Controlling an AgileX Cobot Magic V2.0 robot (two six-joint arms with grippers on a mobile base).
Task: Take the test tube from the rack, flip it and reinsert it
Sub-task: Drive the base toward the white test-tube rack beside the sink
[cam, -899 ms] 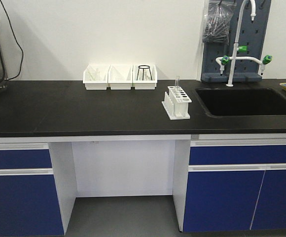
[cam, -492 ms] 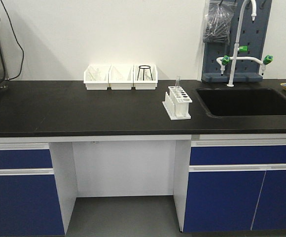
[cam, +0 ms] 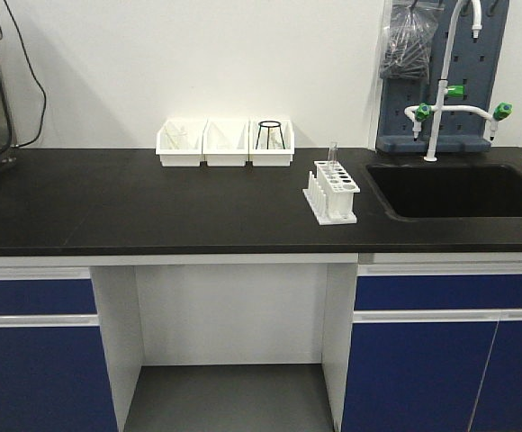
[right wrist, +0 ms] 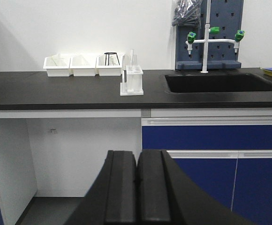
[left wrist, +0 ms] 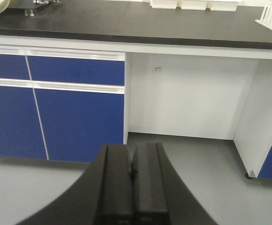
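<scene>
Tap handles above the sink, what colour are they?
Green; the tap handles show best in the right wrist view.

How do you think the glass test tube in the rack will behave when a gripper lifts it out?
The test tube looks like thin clear glass, so it is probably fragile and slippery. Slim and round, it would likely roll if laid down.

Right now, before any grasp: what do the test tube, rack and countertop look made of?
The test tube looks like clear glass, since the background shows through it; clear plastic is not excluded. The rack is opaque white plastic with moulded holes and pegs, matte. The countertop is black and smooth with a faint sheen; resin or laminate, cannot tell.
</scene>
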